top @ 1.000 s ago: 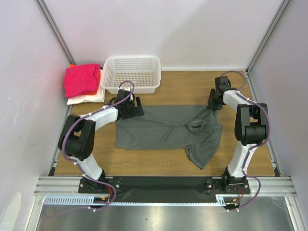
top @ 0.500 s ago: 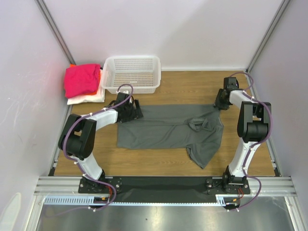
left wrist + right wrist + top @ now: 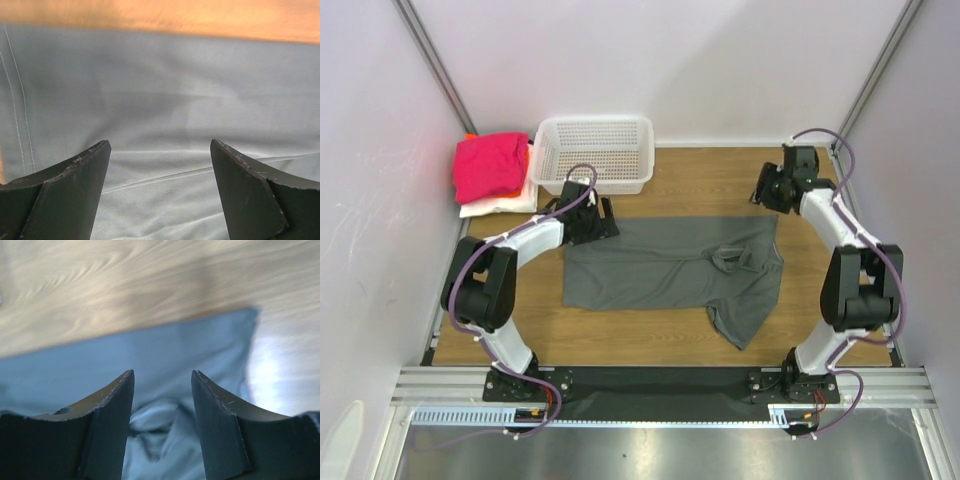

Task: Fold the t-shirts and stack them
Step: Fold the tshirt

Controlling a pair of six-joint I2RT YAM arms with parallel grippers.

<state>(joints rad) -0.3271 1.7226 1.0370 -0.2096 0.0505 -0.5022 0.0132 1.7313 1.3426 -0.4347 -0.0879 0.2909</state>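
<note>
A dark grey t-shirt [image 3: 660, 268] lies spread on the wooden table, with a crumpled fold near its right side and one sleeve trailing toward the near edge. My left gripper [image 3: 594, 226] is open just above the shirt's far left corner. In the left wrist view the grey cloth [image 3: 160, 100] fills the space under the open left gripper [image 3: 159, 145]. My right gripper [image 3: 767, 190] is open and empty above the table, just beyond the shirt's far right corner. The right wrist view shows that corner [image 3: 200, 345] and the crumpled fold under the open right gripper [image 3: 162, 372].
A white mesh basket [image 3: 592, 178] stands at the back, just behind my left gripper. Left of it sits a pile with a magenta-pink shirt [image 3: 490, 165] on top of orange and white ones [image 3: 500, 206]. Cage posts and walls close in both sides.
My right gripper has drawn away from the shirt's far right corner, first rightward, then up and back. The shirt has shifted slightly right. My left gripper has hardly moved.
</note>
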